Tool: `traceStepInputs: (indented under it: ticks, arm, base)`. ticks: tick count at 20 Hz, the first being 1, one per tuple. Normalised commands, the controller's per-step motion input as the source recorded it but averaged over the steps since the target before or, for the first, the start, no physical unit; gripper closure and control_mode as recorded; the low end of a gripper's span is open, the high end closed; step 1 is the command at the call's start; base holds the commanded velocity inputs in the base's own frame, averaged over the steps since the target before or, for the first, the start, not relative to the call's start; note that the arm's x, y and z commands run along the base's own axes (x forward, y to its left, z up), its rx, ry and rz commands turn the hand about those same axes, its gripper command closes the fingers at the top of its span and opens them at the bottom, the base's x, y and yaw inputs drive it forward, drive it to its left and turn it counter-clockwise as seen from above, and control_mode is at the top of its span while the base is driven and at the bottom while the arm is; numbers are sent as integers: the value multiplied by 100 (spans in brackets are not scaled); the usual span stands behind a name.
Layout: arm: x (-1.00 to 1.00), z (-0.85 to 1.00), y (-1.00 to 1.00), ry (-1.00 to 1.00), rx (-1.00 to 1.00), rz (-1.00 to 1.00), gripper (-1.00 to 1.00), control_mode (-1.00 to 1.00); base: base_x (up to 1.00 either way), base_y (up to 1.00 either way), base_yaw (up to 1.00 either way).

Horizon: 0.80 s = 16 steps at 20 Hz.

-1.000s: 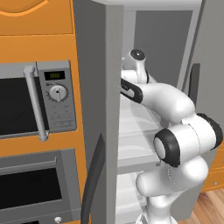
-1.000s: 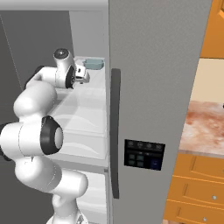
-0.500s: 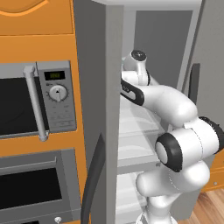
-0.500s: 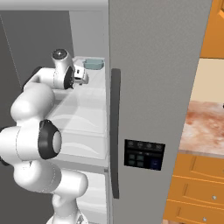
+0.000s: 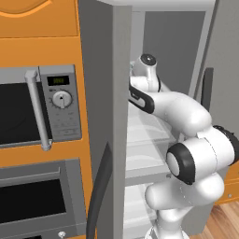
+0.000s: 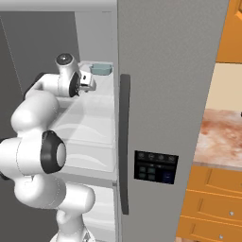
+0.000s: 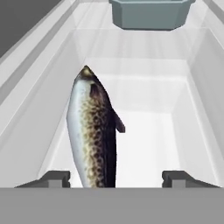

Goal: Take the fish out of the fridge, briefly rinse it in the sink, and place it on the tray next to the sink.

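Note:
The fish (image 7: 94, 131), silver-sided with a dark speckled back, lies lengthwise on a pale translucent shelf (image 7: 148, 87) inside the fridge (image 6: 165, 71). My gripper (image 7: 117, 179) is right over its near end, one fingertip on each side. The fish lies closer to the left fingertip (image 7: 57, 178) than to the right one (image 7: 177, 178). The jaws stand apart and neither pad touches the fish. From the right base view my gripper (image 6: 87, 81) reaches in at the upper shelf level. The sink and tray are out of view.
A blue-grey container (image 7: 151, 13) sits at the back of the same shelf, also seen as the container (image 6: 100, 69) from the right. Raised shelf walls (image 7: 52, 87) flank the fish. The open fridge door (image 5: 116, 116) stands left of the arm, beside a microwave (image 5: 37, 107) and oven.
The arm's elbow has sunk a little while the hand stays almost in place at the upper shelf. The fridge and the cameras have not shifted.

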Motion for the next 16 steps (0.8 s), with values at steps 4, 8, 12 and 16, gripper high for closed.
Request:
traceStepInputs:
  ticks: [4,8,12,16]
  arm:
    - [0,0,0,0,0,0,100,-100]
    - [-17,5,0,-2,0,0,100,-100]
    - [-84,81,0,-24,0,3,100,-100]
    - [-100,96,-10,-30,0,0,100,-100]
  base:
    - [0,0,0]
    - [0,0,0]
    - [0,0,0]
    - [0,0,0]
